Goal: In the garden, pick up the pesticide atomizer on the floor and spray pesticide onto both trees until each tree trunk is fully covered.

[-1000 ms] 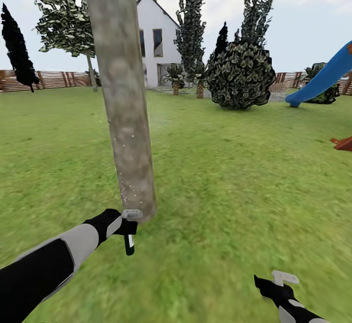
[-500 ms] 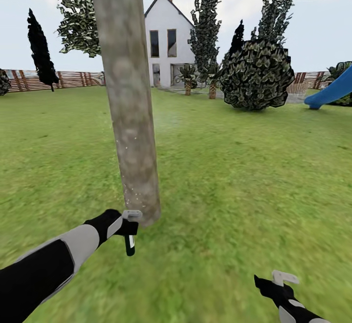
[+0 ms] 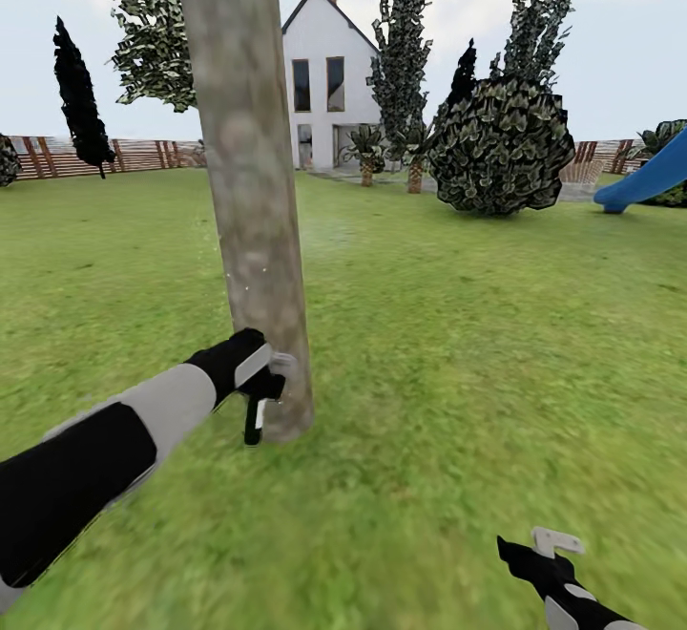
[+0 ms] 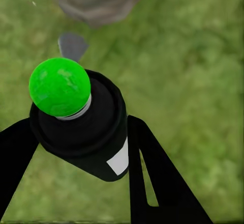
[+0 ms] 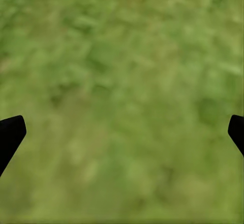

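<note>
A thick mottled grey-brown tree trunk (image 3: 253, 181) rises close in front of me from the grass floor (image 3: 458, 344). My left gripper (image 3: 274, 377) is shut on the pesticide atomizer (image 3: 253, 418), a small dark sprayer that hangs down right beside the trunk's lower part. In the left wrist view the atomizer (image 4: 89, 132) is a black body with a round green cap between my black fingers (image 4: 157, 183), and the trunk base (image 4: 96, 0) lies just beyond. My left gripper (image 4: 81, 127) clamps it. A second leafy tree (image 3: 153, 38) stands far back left. My right gripper (image 3: 553, 546) hangs open over grass (image 5: 122, 102).
A white house (image 3: 320, 76) stands at the back behind dark narrow trees (image 3: 401, 48) and a round bush (image 3: 496, 148). A brown slat fence (image 3: 143, 155) rings the lawn. A blue slide (image 3: 654, 177) is at the far right.
The view panned left between the earliest frame and half a second ago. Since then my left arm has lifted the atomizer higher along the trunk. The right arm has stayed put.
</note>
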### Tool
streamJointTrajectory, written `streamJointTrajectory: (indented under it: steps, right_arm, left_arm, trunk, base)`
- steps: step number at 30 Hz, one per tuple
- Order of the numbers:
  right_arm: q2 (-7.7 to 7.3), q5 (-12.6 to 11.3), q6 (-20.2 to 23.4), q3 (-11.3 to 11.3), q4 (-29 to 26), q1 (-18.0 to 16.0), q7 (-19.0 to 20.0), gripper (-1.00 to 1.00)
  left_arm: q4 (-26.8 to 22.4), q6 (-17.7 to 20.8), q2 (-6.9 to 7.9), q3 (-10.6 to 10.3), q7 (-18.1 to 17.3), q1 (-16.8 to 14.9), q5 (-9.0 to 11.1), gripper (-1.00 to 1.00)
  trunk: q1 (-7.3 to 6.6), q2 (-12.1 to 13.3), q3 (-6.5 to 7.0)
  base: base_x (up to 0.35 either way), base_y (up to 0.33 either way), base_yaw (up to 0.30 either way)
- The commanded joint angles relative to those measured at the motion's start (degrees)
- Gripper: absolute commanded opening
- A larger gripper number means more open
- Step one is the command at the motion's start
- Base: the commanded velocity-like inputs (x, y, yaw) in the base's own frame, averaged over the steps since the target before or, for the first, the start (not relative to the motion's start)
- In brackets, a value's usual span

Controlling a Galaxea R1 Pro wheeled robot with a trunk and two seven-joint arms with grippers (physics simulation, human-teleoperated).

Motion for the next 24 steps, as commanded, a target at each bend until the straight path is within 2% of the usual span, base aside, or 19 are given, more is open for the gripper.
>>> streamJointTrajectory:
  steps: [1, 5, 6, 8, 10, 21, 24]
  right_arm:
    - [-0.03, -0.6, -0.2, 0.4, 0.0, -0.1, 0.2, 1.0]
    - [-0.04, -0.6, -0.2, 0.4, 0.1, 0.0, 0.2, 1.0]
    - [-0.03, -0.6, -0.2, 0.4, 0.1, 0.0, 0.2, 1.0]
    - [-0.03, -0.6, -0.2, 0.4, 0.1, -0.1, 0.2, 1.0]
    - [-0.04, -0.6, -0.2, 0.4, 0.1, -0.1, 0.2, 1.0]
    - [-0.02, -0.6, -0.2, 0.4, 0.1, 0.0, 0.2, 1.0]
    - [-0.01, -0.5, -0.2, 0.4, 0.1, 0.0, 0.2, 1.0]
  left_arm:
    - [-0.1, 1.7, 0.1, -0.3, 0.4, -1.3, 0.7, -1.0]
    - [-0.1, 4.8, 0.13, -0.3, 1.8, -4.8, 0.5, -1.0]
    - [-0.1, 4.9, 0.14, -0.3, 3.2, -5.2, 0.5, -1.0]
    - [-0.1, 5.0, 0.11, -0.3, 8.5, -6.8, 0.6, -1.0]
    - [-0.1, 5.1, 0.13, -0.3, 10.2, -8.6, 0.6, -1.0]
    - [0.0, 5.5, 0.36, -0.3, 10.9, -17.5, 0.6, -1.0]
    - [0.1, 5.5, 0.44, -0.2, 10.9, -20.9, 0.7, -1.0]
  trunk:
    - [-0.01, 0.0, -0.06]
    - [-0.01, 0.0, -0.06]
    - [-0.01, 0.0, -0.06]
    - [-0.01, 0.0, -0.06]
    - [-0.01, 0.0, -0.06]
    - [-0.01, 0.0, -0.06]
    - [-0.01, 0.0, -0.06]
  base:
    - [0.0, 0.0, 0.0]
    - [0.0, 0.0, 0.0]
    - [0.0, 0.0, 0.0]
    - [0.0, 0.0, 0.0]
    - [0.0, 0.0, 0.0]
    - [0.0, 0.0, 0.0]
    - [0.0, 0.0, 0.0]
